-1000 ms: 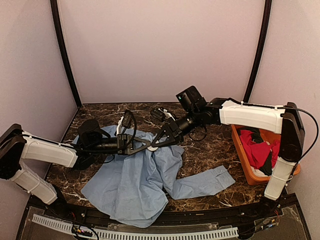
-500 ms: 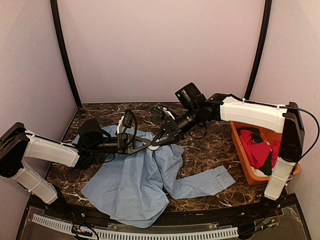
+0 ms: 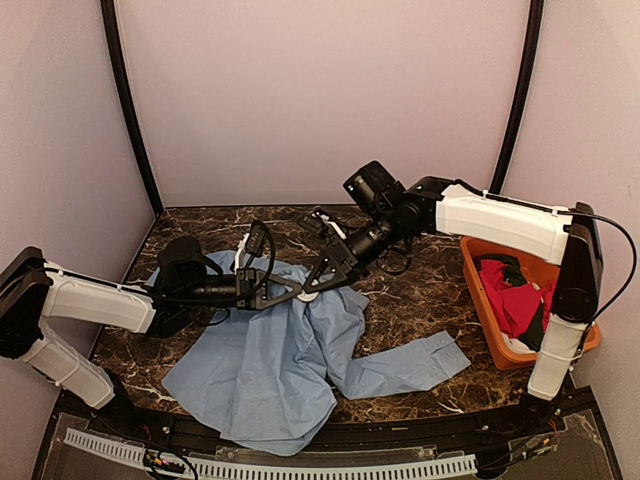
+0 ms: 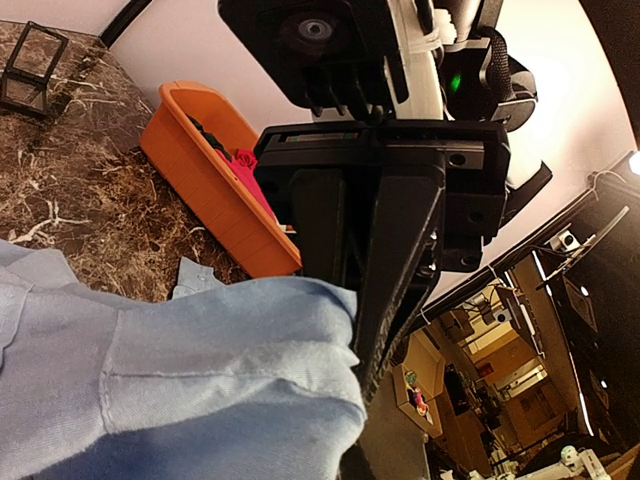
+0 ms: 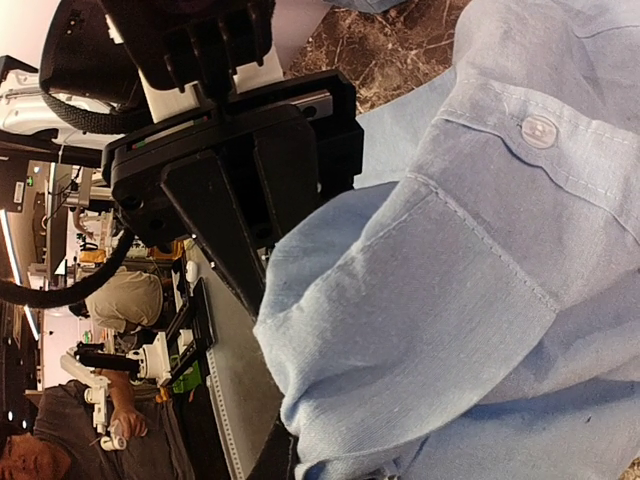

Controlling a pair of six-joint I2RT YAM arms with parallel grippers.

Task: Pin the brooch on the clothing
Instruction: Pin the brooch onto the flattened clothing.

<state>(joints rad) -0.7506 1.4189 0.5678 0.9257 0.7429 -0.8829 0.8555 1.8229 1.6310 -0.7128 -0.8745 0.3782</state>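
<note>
The light blue shirt (image 3: pixel 260 360) lies crumpled across the marble table, one sleeve stretched to the right. My left gripper (image 3: pixel 288 291) and right gripper (image 3: pixel 322 280) meet tip to tip over its upper edge, each shut on a raised fold of the cloth. The left wrist view shows the fold (image 4: pixel 200 390) against the right gripper (image 4: pixel 365 290). The right wrist view shows the fold (image 5: pixel 450 320), a shirt button (image 5: pixel 540 130) and the left gripper (image 5: pixel 250 270). A small white piece (image 3: pixel 309 296) sits between the tips; I cannot tell if it is the brooch.
An orange bin (image 3: pixel 476 288) at the right edge holds the red garment (image 3: pixel 520 300) and dark cloth; it also shows in the left wrist view (image 4: pixel 215 190). A small black wire frame (image 4: pixel 30 70) stands on the table. Lilac walls close in three sides.
The right arm's wrist and camera have shifted slightly left and back. Both grippers stay together on the shirt fold. The shirt lies as before.
</note>
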